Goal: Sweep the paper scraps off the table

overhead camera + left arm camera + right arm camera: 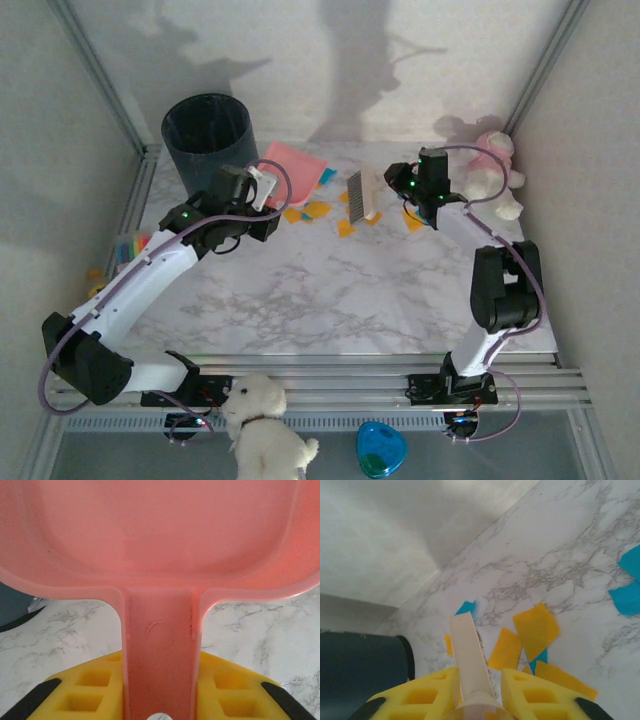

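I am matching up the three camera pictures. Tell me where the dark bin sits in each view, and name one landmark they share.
Top external: the dark bin stands at the table's far left corner, just left of the pink dustpan.
Left wrist: the bin is a dark sliver at the left edge, under the dustpan's rim.
Right wrist: the bin is at lower left, left of the brush.
Shared landmark: the marble table.

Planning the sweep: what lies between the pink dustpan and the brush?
Orange and teal paper scraps on the table, shown in the top view.
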Controlling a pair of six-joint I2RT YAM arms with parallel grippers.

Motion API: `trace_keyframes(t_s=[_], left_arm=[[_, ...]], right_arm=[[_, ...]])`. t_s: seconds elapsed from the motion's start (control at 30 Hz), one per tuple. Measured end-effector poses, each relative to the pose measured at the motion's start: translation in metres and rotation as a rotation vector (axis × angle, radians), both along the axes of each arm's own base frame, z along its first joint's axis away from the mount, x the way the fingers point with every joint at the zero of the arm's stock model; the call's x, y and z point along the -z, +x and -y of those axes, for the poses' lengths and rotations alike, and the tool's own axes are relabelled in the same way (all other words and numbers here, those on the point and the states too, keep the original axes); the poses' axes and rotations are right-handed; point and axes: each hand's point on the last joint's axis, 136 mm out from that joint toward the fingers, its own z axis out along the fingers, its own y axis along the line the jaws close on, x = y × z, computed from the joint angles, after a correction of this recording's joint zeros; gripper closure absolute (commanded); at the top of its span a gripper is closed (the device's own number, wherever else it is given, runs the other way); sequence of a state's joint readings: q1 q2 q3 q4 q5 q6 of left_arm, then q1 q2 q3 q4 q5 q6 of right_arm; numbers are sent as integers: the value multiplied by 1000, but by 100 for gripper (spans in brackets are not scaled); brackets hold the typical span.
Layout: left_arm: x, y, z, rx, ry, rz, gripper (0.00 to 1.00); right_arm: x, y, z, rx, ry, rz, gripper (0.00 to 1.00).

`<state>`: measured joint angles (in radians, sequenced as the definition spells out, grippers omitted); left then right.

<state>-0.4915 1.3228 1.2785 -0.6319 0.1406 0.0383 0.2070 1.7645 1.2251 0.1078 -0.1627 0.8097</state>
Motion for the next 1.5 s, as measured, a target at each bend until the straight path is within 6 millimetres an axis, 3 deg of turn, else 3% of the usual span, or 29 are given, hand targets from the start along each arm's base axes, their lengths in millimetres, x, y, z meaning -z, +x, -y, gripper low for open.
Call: trace_keyframes(t_s=[0.27, 0.67, 0.97, 1.5], left_arm=[[-1, -1, 4, 14, 0, 7, 100], [7, -3, 3, 20, 13, -7, 100], [10, -6, 7, 35, 19, -13, 100], [30, -13, 23, 108, 54, -54, 100]], right_arm=[[28, 26, 1, 83, 55, -64, 100], [46, 13, 19, 157, -21, -142, 100], [50, -25, 35, 145, -130, -173, 100], [30, -111, 59, 103, -268, -155, 100]])
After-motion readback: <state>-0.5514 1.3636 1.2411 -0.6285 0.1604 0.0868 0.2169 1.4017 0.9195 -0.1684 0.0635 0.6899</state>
